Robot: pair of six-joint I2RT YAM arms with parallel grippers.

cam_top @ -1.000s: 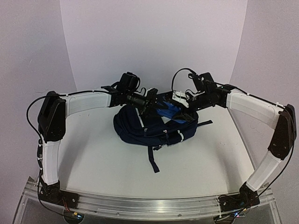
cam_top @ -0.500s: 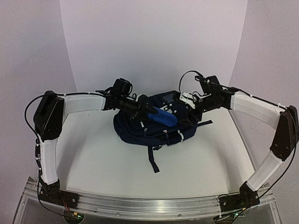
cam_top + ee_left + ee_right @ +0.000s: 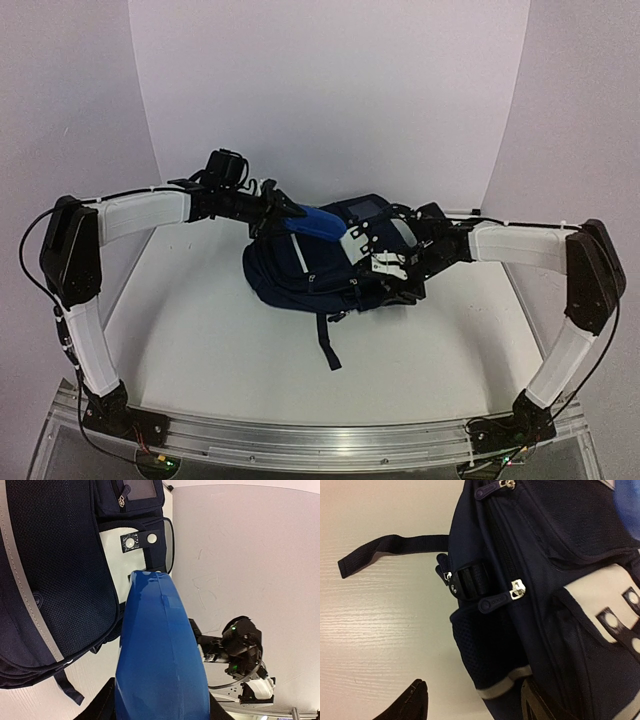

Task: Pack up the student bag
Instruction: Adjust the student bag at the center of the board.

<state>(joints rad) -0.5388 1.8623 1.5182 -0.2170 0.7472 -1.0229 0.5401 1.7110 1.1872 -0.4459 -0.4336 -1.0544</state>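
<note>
Student bag lies flat on the desk, its long axis running from under the left gripper across to the right gripper. The left gripper clamps a blue pouch above it, while the right gripper's jaws stand apart at its side.

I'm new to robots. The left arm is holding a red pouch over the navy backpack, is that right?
Nearly. The pouch is blue, not red, as the left wrist view shows plainly. The rest stands: the left fingers hold it over the navy backpack.
</note>
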